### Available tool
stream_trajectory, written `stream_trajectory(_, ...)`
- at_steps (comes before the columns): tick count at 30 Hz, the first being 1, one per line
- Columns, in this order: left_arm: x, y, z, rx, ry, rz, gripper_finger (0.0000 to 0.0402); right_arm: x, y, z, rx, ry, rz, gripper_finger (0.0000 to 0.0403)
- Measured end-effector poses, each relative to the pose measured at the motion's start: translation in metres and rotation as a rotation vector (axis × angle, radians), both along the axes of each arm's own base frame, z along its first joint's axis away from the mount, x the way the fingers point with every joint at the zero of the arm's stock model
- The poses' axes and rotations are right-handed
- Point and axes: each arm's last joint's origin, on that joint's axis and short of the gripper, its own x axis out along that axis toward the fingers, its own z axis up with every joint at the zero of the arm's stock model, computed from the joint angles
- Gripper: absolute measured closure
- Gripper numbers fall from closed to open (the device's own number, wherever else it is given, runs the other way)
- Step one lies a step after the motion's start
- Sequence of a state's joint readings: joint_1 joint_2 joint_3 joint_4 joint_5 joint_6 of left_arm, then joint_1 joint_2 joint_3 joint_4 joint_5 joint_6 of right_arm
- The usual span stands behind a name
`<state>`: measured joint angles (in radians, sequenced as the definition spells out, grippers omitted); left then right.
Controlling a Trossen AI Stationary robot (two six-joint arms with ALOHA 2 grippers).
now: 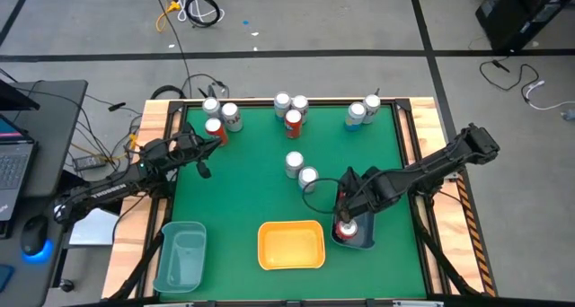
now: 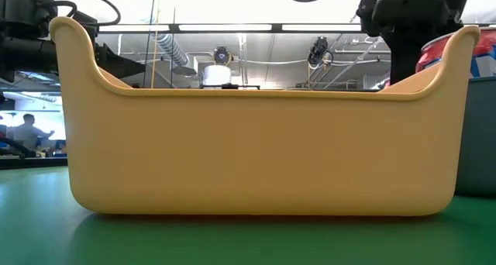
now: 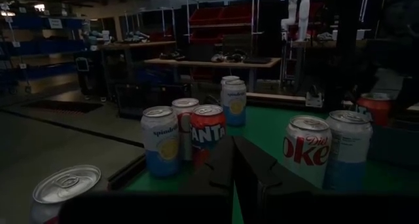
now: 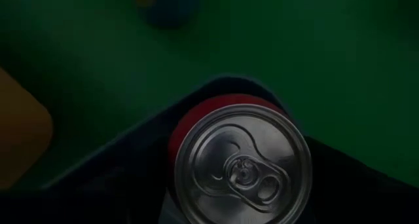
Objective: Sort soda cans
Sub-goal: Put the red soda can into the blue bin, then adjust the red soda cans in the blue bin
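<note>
At the near edge of the green table (image 1: 252, 181) sit three bins in a row: a teal bin (image 1: 180, 258) toward the left, a yellow bin (image 1: 291, 245) in the middle, and a dark blue bin (image 1: 361, 236) to the right. The yellow bin fills the low view almost wholly.

The right gripper (image 1: 345, 219) hangs directly over the dark blue bin, where a red soda can (image 4: 239, 162) stands upright, its silver top facing the wrist camera. Whether the fingers grip the can or stand clear of it cannot be told.

Just beyond, near the table's middle, two silver cans (image 1: 300, 170) stand close together.

The left gripper (image 1: 203, 162) hovers over the left part of the table, short of the far-left cluster; its fingers (image 3: 262, 178) appear drawn close together, holding nothing.

Along the far edge stand three groups: two silver cans and a red can (image 1: 216, 129) on the left, an orange-red Fanta can (image 1: 293, 122) with two silver ones behind it in the centre, and two pale cans with blue markings (image 1: 363, 111) toward the right corner.
</note>
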<state>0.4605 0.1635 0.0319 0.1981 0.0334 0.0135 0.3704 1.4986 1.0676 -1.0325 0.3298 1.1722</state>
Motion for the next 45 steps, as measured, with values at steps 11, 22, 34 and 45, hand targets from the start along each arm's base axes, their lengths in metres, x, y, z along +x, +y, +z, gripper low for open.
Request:
stream_trajectory(11, 0.0, 0.0, 0.0, -0.004, 0.002, 0.0, 0.0389, 0.014, -0.013, 0.018, 0.04, -0.033, 0.055, 0.0034)
stream_trajectory(22, 0.0, 0.0, -0.001, -0.007, 0.011, 0.0, 0.0389, 0.017, -0.021, 0.072, 0.051, 0.01, 0.17, 0.0063)
stream_trajectory(34, 0.0, 0.0, -0.001, -0.003, 0.009, 0.0, 0.0389, -0.01, 0.021, 0.077, 0.314, 0.189, 0.282, 0.0365)
stream_trajectory(45, 0.0, 0.0, -0.001, -0.003, 0.008, 0.004, 0.0389, -0.018, 0.06, 0.024, 0.321, 0.093, 0.349, 0.04)
